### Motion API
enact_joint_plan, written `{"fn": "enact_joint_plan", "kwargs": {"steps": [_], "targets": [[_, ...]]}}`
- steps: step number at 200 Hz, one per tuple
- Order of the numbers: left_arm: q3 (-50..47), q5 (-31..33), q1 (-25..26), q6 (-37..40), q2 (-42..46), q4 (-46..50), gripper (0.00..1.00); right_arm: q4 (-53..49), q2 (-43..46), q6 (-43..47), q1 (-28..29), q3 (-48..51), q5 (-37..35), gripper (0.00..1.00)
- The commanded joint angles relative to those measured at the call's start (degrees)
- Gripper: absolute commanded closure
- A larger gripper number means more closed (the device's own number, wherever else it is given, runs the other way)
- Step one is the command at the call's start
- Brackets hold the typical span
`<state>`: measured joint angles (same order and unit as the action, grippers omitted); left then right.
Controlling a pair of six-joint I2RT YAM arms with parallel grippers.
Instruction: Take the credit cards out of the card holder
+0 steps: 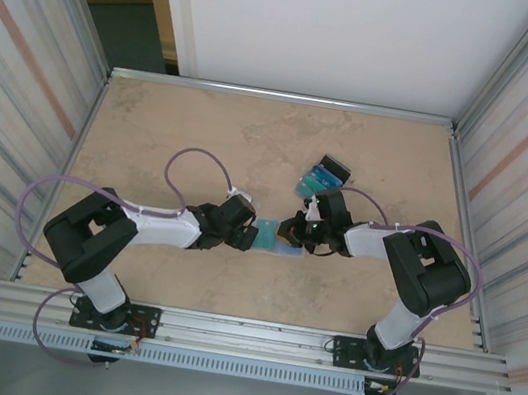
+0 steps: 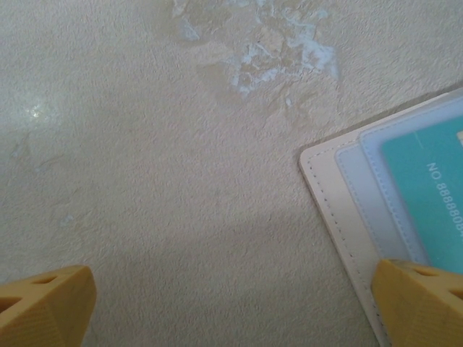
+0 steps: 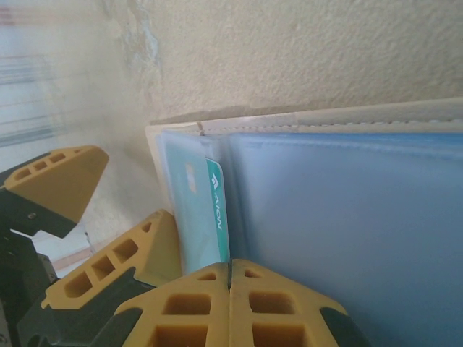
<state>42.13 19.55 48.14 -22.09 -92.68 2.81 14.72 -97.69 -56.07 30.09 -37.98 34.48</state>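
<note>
We see the left end effector (image 2: 231, 307) released, jaws spread wide, one fingertip (image 2: 416, 303) over the edge of the card holder (image 1: 274, 239). The holder lies open on the bench (image 1: 203, 137), pale blue pockets up, and a teal card (image 3: 206, 217) sticks out of one pocket. The right end effector (image 3: 230, 289) is clenched at that card's end; whether it pinches it, we cannot tell. More credit cards (image 1: 320, 179) lie just beyond the holder.

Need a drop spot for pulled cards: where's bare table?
Free: far-left table between back rail and left arm; near strip between card holder and front rail. Crowded: centre, left end effector and right end effector at the holder, credit cards just beyond.
</note>
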Motion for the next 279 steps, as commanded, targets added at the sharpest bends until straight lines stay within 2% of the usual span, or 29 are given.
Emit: {"fn": "enact_joint_plan", "kwargs": {"steps": [1, 41, 104, 182, 279], "targets": [[1.5, 1.3, 0.3, 0.2, 1.9, 4.3, 0.01, -2.2, -0.3, 2.0, -0.1, -0.9, -0.1, 0.96], [4.3, 2.4, 0.2, 0.5, 2.7, 5.0, 0.01, -2.4, -0.5, 2.1, 0.0, -1.2, -0.1, 0.96], [7.2, -0.5, -0.2, 2.4, -1.1, 3.2, 0.01, -2.6, -0.5, 2.0, 0.0, -1.4, -0.2, 0.95], [7.5, -2.1, -0.3, 3.2, -4.7, 5.0, 0.01, -3.1, -0.4, 1.9, 0.0, -1.7, 0.1, 0.93], [5.9, -0.4, -1.1, 2.6, -5.9, 7.4, 0.01, -3.3, 0.7, 1.7, -0.9, -0.9, -0.5, 0.94]]}}
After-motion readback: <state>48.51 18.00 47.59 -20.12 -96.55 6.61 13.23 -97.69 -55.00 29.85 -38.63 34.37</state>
